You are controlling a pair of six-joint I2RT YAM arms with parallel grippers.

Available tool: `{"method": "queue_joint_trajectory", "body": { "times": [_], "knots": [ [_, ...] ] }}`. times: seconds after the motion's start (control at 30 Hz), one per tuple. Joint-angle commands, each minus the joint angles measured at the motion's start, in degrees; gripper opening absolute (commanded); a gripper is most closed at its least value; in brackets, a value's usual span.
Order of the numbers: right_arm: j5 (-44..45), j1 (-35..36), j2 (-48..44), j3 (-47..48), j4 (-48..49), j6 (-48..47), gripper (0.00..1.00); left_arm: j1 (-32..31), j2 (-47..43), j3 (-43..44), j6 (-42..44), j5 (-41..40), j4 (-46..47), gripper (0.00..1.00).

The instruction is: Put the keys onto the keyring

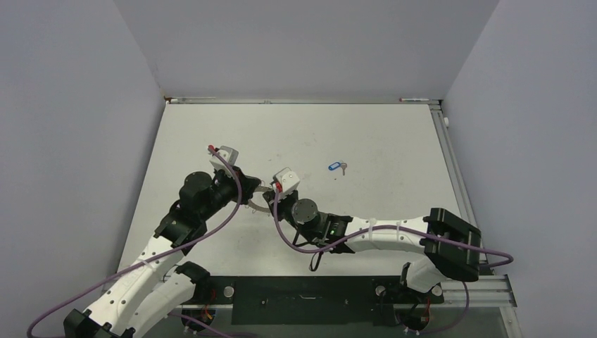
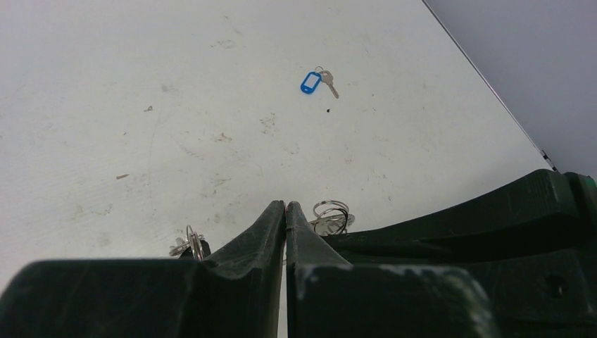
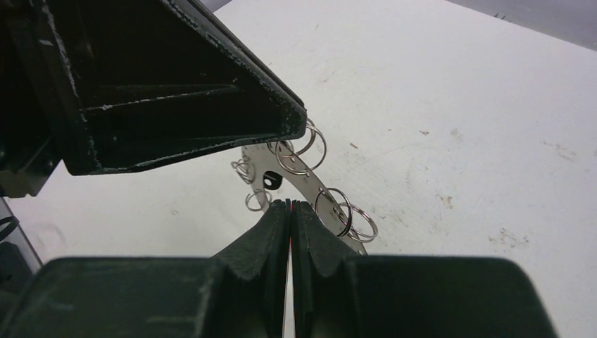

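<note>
Top view: the left gripper (image 1: 246,191) and right gripper (image 1: 272,199) meet at the keyring (image 1: 258,203). The blue-tagged key (image 1: 336,167) lies well beyond the right gripper on the scuffed white table (image 1: 380,141), with grey walls (image 1: 70,105) around. Left wrist: jaws pinch the keyring's edge. Right wrist: jaws pressed together, with the black key head (image 3: 271,181) just ahead of the tips.

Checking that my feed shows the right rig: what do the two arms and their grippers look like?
The left arm and right arm have white shells with black joint housings. A purple cable loops along each. Each wrist carries a small white camera box with a red detail. The left gripper and right gripper are black, wedge-shaped and scuffed.
</note>
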Motion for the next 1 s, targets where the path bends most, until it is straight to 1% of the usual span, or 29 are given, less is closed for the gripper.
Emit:
{"method": "queue_joint_trajectory", "body": {
  "times": [0.0, 0.27, 0.4, 0.43, 0.47, 0.57, 0.6, 0.73, 0.8, 0.97],
  "knots": [
    [2.11, 0.24, -5.09, -1.32, 1.26, -4.7, 0.05, 0.39, -0.52, 4.4, -1.73, 3.06, 0.46, 0.0],
    [2.65, 0.22, -9.66, -3.66, 1.15, -10.22, 0.05, 0.39, 3.47, 8.44, -3.88, 6.7, -5.36, 0.0],
    [-2.24, 0.1, -11.04, -3.43, -1.9, -13.07, 0.06, 0.39, 4.72, 9.24, -5.1, 8.8, -5.95, 0.0],
    [-4.09, 0.02, -11.99, -4.05, -2.25, -14.73, 0.09, 0.39, 4.9, 9.41, -5.42, 8.8, -6.18, 0.0],
    [-6.32, -0.15, -13.04, -4.86, -2.61, -15.85, 0.17, 0.39, 4.95, 9.53, -5.8, 8.51, -6.43, 0.0],
    [-14.16, -1.62, -16.8, -7.37, -3.91, -18.17, 0.45, 0.39, 4.81, 9.53, -7.74, 7.34, -6.46, 0.0],
    [-16.9, -2.59, -17.64, -7.52, -4.84, -18.39, 0.53, 0.39, 4.79, 9.43, -8.31, 7.5, -6.03, 0.0],
    [-24.88, -7.21, -19.36, -7.32, -7.17, -17.65, 0.77, 0.34, 5.11, 9.51, -9.68, 9.58, -4.67, 0.0],
    [-27.79, -9.39, -19.39, -7.34, -6.78, -16.98, 0.81, 0.3, 5.22, 9.56, -9.77, 10.5, -4.22, 0.0],
    [-29.93, -11.16, -16.19, -5.49, -6.23, -17.5, 0.82, 0.3, 4.79, 8.76, -9.99, 11.92, -2.82, 0.0]
  ]
}}
